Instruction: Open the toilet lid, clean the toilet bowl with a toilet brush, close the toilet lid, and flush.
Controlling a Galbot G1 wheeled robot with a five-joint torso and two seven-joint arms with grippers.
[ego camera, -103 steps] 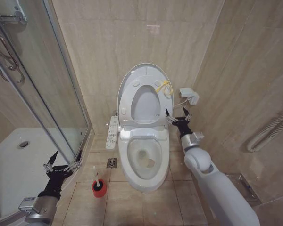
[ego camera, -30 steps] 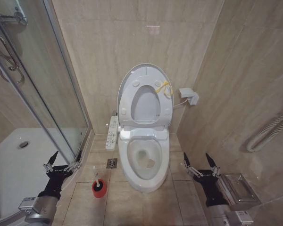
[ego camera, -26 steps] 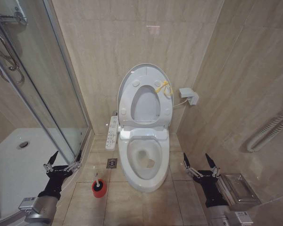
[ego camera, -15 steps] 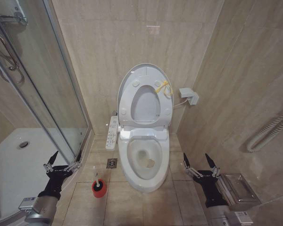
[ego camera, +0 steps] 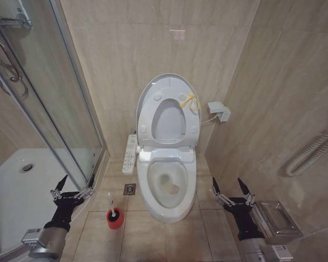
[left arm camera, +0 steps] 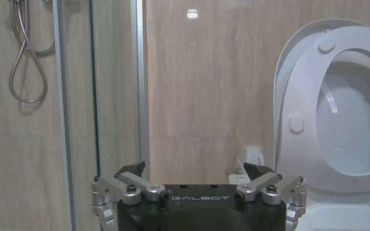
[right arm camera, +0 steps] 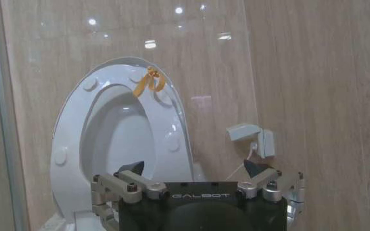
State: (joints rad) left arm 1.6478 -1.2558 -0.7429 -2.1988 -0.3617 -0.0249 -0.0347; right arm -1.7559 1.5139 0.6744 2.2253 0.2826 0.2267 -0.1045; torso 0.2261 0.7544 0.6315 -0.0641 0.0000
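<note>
The toilet lid (ego camera: pixel 165 80) stands raised against the wall, with the ring seat and its yellow tie (ego camera: pixel 188 100) upright in front of it. Below them the toilet bowl (ego camera: pixel 167 184) lies uncovered, stained brownish inside. The toilet brush (ego camera: pixel 111 203) stands in its red holder (ego camera: pixel 115 220) on the floor left of the bowl. My left gripper (ego camera: pixel 72 186) hovers open low at the left, just left of the brush. My right gripper (ego camera: pixel 230 189) hangs open low at the right of the bowl. Both wrist views look past open grippers (left arm camera: pixel 194 169) (right arm camera: pixel 194 167) at the raised lid (left arm camera: pixel 284 72) (right arm camera: pixel 117 62).
A glass shower enclosure (ego camera: pixel 54 103) walls off the left side. A control panel (ego camera: pixel 130 154) hangs beside the toilet, and a floor drain (ego camera: pixel 129 189) sits near the brush. A wall box (ego camera: pixel 218 111) and a metal box (ego camera: pixel 274 218) are at the right.
Since the earliest frame my right arm has drawn back from beside the raised seat to low at the bowl's right. Over the last second nothing has moved.
</note>
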